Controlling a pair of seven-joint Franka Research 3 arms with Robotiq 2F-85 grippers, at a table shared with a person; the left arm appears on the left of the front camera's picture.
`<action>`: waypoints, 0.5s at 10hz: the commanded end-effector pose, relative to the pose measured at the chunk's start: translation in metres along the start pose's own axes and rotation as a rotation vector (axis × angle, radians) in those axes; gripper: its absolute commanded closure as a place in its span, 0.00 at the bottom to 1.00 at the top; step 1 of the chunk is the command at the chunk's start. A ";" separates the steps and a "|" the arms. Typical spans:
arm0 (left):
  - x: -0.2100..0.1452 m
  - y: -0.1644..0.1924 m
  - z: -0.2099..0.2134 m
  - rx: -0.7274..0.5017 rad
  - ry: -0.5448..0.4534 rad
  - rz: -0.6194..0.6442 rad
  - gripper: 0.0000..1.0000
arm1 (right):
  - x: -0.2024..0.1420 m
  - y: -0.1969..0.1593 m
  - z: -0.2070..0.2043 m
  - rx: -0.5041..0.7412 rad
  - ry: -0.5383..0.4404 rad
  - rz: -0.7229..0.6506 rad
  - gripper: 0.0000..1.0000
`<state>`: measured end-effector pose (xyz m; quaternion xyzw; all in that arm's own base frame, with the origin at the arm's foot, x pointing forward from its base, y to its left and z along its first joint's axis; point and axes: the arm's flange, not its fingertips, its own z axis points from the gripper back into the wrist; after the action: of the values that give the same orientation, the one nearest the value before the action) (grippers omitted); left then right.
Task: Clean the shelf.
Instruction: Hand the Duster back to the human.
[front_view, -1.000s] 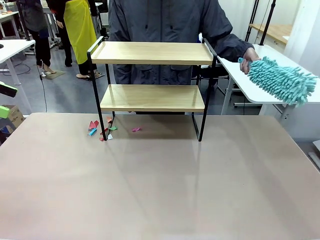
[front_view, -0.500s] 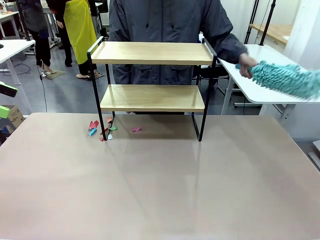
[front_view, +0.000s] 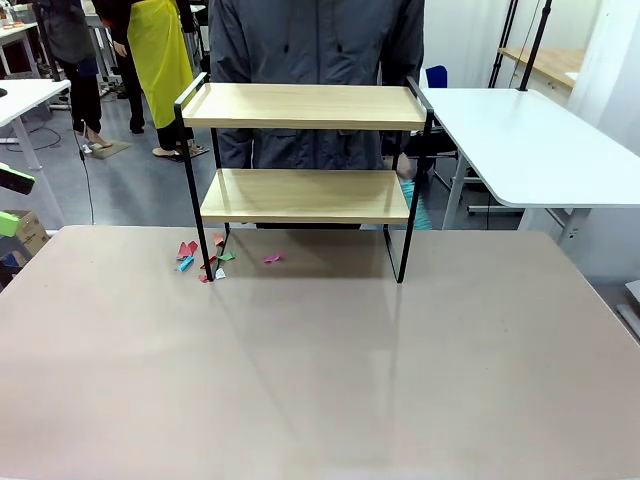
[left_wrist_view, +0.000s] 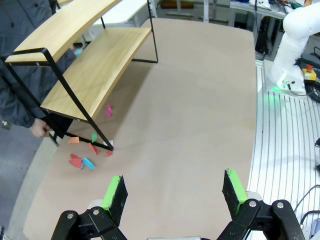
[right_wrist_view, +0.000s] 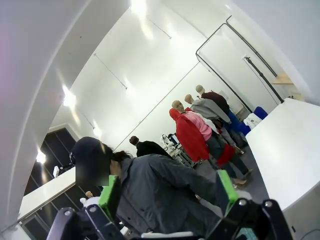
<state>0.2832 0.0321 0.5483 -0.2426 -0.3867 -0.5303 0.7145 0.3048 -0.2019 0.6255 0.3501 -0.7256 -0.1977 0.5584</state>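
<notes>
Nearest to us, the left gripper (left_wrist_view: 174, 192) hangs over the near part of the broad beige tabletop (front_view: 320, 380), its green-padded fingers (left_wrist_view: 114, 194) spread wide with nothing between them. The right gripper (right_wrist_view: 167, 195) is tipped up toward the room, fingers (right_wrist_view: 109, 196) likewise parted and empty, framing the person in the dark grey jacket (right_wrist_view: 165, 192).

Out across the bare tabletop, a small scatter of coloured paper scraps (front_view: 205, 258), red, pink, green and blue, lies at the foot of the shelf's left front leg, some just beside it and one pink piece a little to the right. From the left wrist view the same scraps (left_wrist_view: 87, 150) sit around that black leg.

Then the small two-tier shelf of light wooden boards in a thin black metal frame (front_view: 305, 170), standing upright on the far middle of the tabletop, raised rails at each end. Both boards look bare.

Right behind it stands the person (front_view: 318, 60), close against the far edge, torso facing us. Off to the right, a white side table (front_view: 530, 145). Farther back left, someone in a yellow apron (front_view: 158, 50).
</notes>
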 end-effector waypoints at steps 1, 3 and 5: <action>0.000 0.002 0.000 -0.004 -0.025 -0.015 0.00 | -0.001 -0.001 0.001 -0.002 -0.005 0.007 0.00; 0.000 0.002 0.000 -0.004 -0.025 -0.015 0.00 | -0.001 -0.001 0.001 -0.002 -0.005 0.007 0.00; 0.000 0.002 0.000 -0.004 -0.025 -0.015 0.00 | -0.001 -0.001 0.001 -0.002 -0.005 0.007 0.00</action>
<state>0.2832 0.0321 0.5483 -0.2426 -0.3867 -0.5303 0.7145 0.3048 -0.2019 0.6255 0.3501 -0.7256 -0.1977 0.5584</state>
